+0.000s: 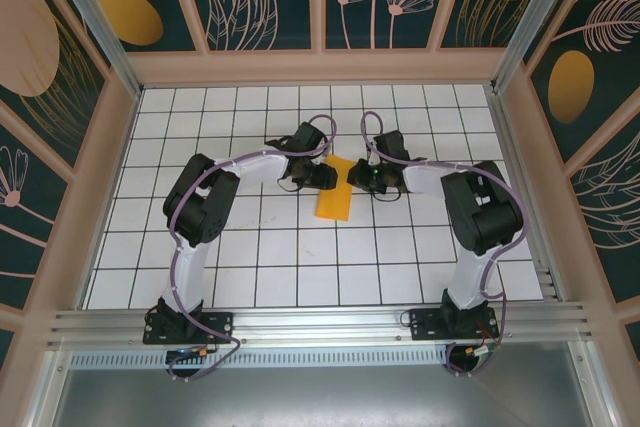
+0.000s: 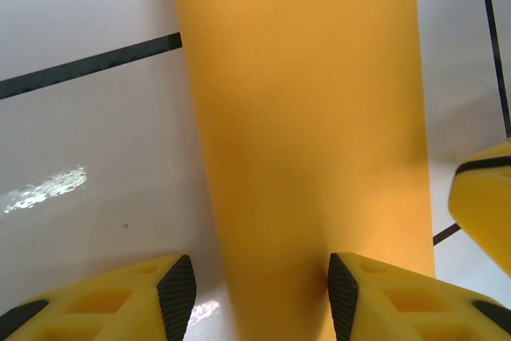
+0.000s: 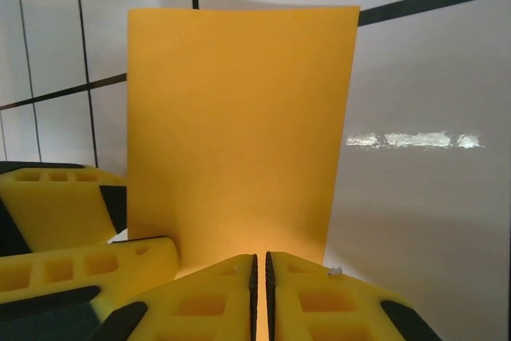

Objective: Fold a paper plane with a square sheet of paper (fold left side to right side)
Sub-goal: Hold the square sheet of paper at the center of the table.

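Note:
The square sheet of paper (image 1: 334, 197) lies mid-table as a narrow orange-yellow strip, about one grid tile wide and two long. My left gripper (image 1: 322, 177) is at its upper left edge. In the left wrist view the sheet (image 2: 303, 117) runs up from between the open left gripper (image 2: 259, 297); its left edge lies inside the gap. My right gripper (image 1: 358, 179) meets the strip's upper right edge. Its jaws (image 3: 259, 277) are pressed together on the near edge of the sheet (image 3: 239, 117), whose far edge casts a shadow on the table.
The white gridded table (image 1: 250, 267) is fenced by low pinkish walls (image 1: 320, 67). Both arms curve in from their bases at the near edge. One yellow finger of the right gripper (image 2: 483, 197) shows at the left wrist view's right edge, and the left gripper's fingers (image 3: 56, 205) sit close beside the right one.

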{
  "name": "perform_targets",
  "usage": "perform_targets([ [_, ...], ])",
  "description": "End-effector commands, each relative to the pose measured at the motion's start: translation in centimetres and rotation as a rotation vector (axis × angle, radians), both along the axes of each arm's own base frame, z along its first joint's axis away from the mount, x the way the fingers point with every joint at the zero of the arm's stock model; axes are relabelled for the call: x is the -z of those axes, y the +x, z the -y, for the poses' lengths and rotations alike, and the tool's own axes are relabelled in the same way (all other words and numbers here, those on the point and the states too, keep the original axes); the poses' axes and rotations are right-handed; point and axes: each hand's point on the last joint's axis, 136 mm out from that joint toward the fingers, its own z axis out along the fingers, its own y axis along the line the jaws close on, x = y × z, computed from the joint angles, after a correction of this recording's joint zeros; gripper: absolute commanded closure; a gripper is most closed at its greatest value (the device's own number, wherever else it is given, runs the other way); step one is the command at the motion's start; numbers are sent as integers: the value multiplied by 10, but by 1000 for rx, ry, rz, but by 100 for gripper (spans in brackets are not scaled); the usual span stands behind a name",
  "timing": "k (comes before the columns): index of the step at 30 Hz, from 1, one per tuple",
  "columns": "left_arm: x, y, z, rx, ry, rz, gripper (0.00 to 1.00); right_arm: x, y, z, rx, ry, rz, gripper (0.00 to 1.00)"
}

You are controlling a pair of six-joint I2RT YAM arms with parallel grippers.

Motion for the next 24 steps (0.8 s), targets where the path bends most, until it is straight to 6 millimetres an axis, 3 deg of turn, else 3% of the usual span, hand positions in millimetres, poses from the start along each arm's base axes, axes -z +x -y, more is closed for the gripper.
perform_targets([
  [1, 40, -19, -1, 17, 44, -75, 48, 5, 2, -7, -19, 0, -16, 85],
  [11, 27, -15, -1, 15, 39, -42, 48, 43, -16, 13, -10, -127, -120, 85],
  [18, -15, 2, -16, -17, 55, 51, 46, 61, -32, 23, -10, -140, -178, 85],
  [24, -71, 11, -26, -64, -8, 148, 41, 63, -33, 22, -13, -137, -182, 85],
])
